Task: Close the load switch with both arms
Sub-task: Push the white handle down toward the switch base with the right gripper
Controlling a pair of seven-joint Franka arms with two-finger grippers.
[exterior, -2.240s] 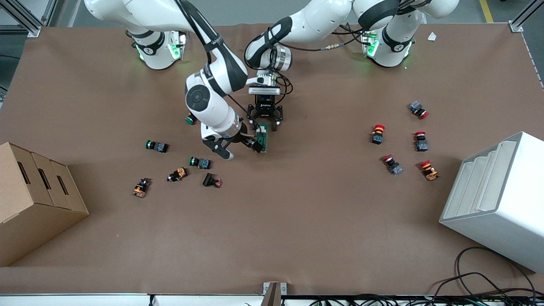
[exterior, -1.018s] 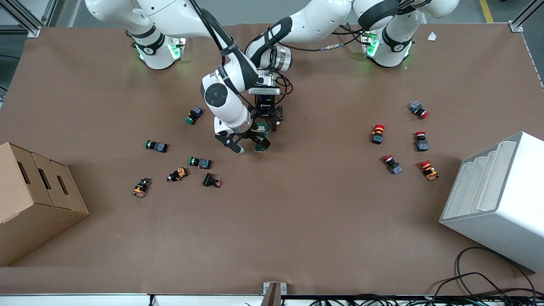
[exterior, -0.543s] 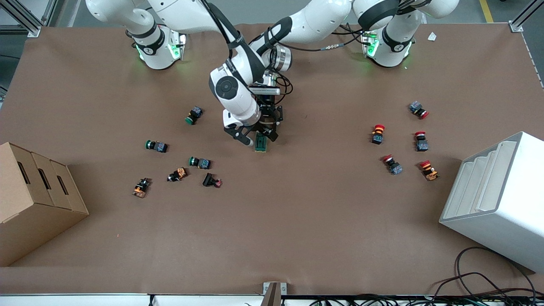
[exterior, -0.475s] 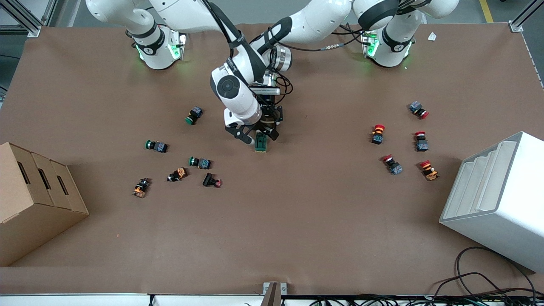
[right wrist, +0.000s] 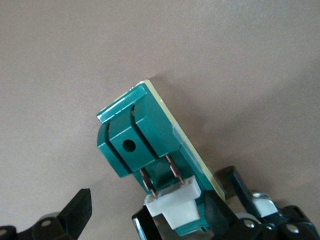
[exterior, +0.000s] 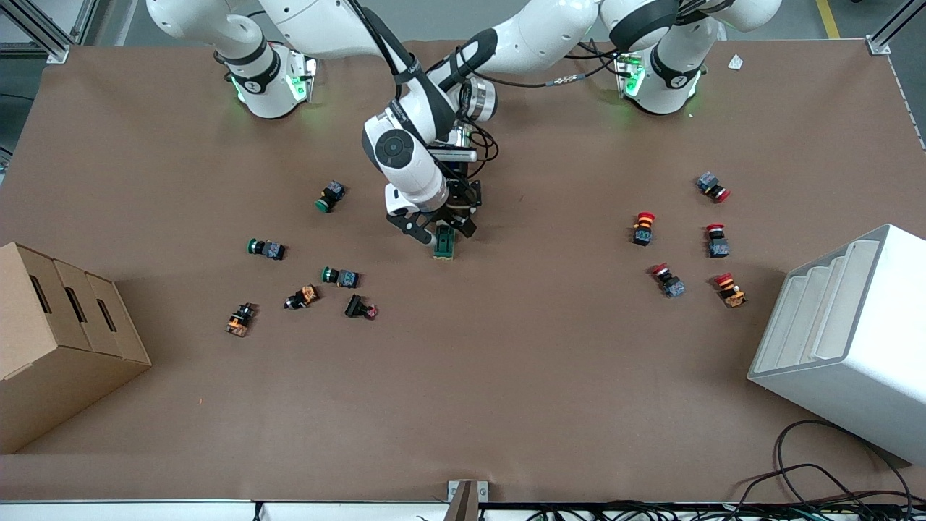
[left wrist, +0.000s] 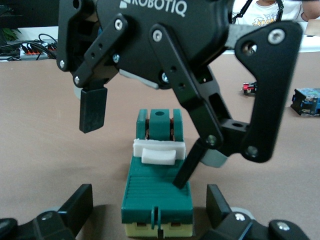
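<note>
From the front camera, the load switch point(exterior: 444, 243) lay flat on the brown surface point(exterior: 506, 347) near the middle of the table, between the two scatters of push-buttons. Both arms met over it. The right arm point(exterior: 394, 148) came down from its base and its right end effector point(exterior: 432, 230) sat at the end of the switch nearer the camera, fingers spread, one black finger just beside the green body. The left end effector point(exterior: 459, 210) sat low astride the switch's cream base end, largely hidden by the right arm's wrist.

In the left wrist view, the load switch point(left wrist: 158, 197) lay lengthwise on the surface, its cream base edge closest to the lens and its white lever point(left wrist: 159, 150) across the green body. The left end effector point(left wrist: 150, 207) straddled it with pads apart on each side, not touching. The right end effector point(left wrist: 142, 142) stood over the lever end, fingers apart: one pad hung in the air beside the switch, the other fingertip point(left wrist: 184, 170) angled down against the green top just beside the lever.

In the right wrist view, the load switch point(right wrist: 150, 150) filled the middle, tilted in frame, with two copper contacts leading to the white lever point(right wrist: 177, 207). The right end effector point(right wrist: 145, 212) was spread, one finger point(right wrist: 77, 210) well clear of the switch and the other close against the lever end.
</note>
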